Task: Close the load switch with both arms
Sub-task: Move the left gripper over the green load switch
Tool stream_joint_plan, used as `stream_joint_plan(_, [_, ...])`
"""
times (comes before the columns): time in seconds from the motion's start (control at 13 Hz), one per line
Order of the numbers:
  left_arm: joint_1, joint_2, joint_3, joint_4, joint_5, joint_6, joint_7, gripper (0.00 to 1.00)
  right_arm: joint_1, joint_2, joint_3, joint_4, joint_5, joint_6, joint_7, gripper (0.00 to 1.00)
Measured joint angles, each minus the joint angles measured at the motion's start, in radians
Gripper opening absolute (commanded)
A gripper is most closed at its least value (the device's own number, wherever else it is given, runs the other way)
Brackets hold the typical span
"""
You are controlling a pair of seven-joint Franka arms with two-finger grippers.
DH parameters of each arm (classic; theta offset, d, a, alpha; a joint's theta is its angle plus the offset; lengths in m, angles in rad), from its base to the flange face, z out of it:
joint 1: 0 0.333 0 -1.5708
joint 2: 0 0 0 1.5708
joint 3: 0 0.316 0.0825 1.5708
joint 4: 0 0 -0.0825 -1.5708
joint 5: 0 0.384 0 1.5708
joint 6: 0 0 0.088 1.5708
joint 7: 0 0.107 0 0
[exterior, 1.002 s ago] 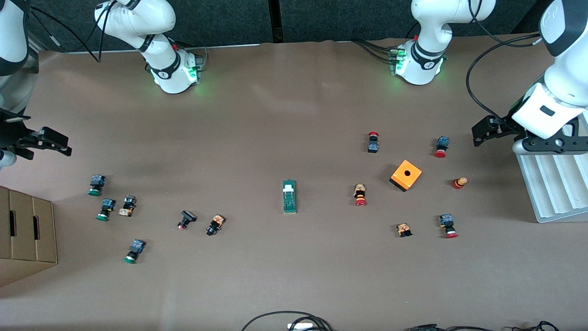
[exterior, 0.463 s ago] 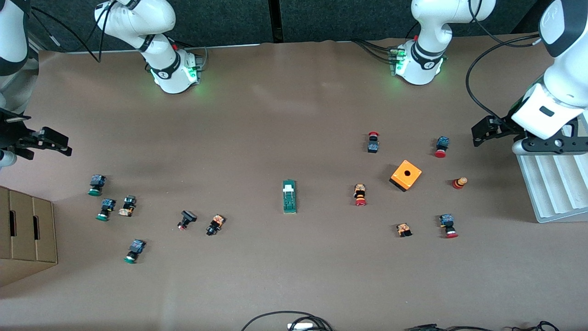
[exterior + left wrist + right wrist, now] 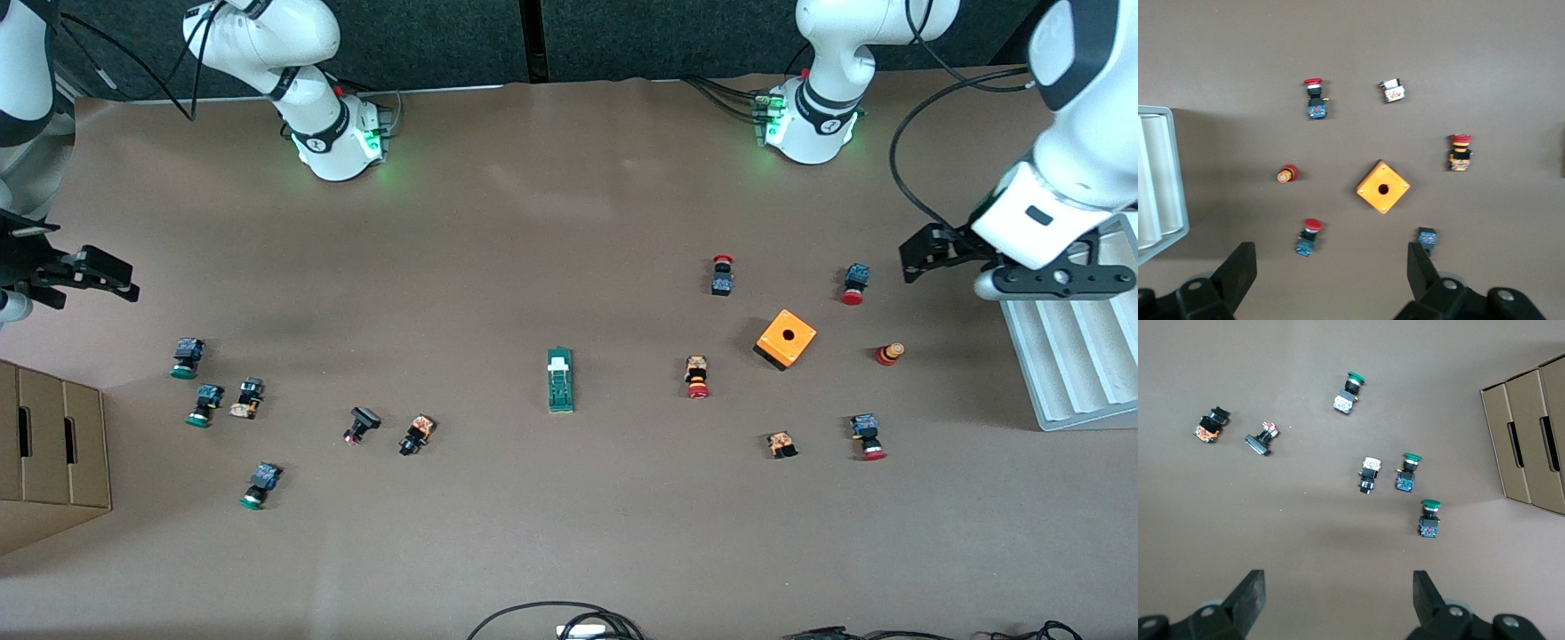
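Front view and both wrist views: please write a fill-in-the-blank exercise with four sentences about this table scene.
1. The narrow dark-green load switch has a piece of ____ colour at one end.
2. The orange plastic cube has a round ____ in its top.
3. The left end effector has its fingers ____.
4. The right end effector hangs over push buttons with caps of ____ colour.

Missing words: white; hole; open; green

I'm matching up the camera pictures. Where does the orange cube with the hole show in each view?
Front view: the orange cube lies toward the left arm's end of the table.
Left wrist view: the cube sits mid-picture.
Right wrist view: not in it.
Shared landmark: the white ribbed tray.
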Motion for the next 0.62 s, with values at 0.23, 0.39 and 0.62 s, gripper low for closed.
stream_joint_plan(0.23, [-0.006,0.009,-0.087,0.02,-0.001,0.001,-0.132,1.0,0.0,0.0,0.0,0.0,0.0,0.0,0.0,1.0])
stream_joint_plan(0.39, [-0.01,0.013,-0.157,0.024,0.0,0.005,-0.241,1.0,0.0,0.0,0.0,0.0,0.0,0.0,0.0,1.0])
stream_joint_plan(0.62, [-0.012,0.029,-0.248,0.027,0.001,0.034,-0.367,1.0,0.0,0.0,0.0,0.0,0.0,0.0,0.0,1.0])
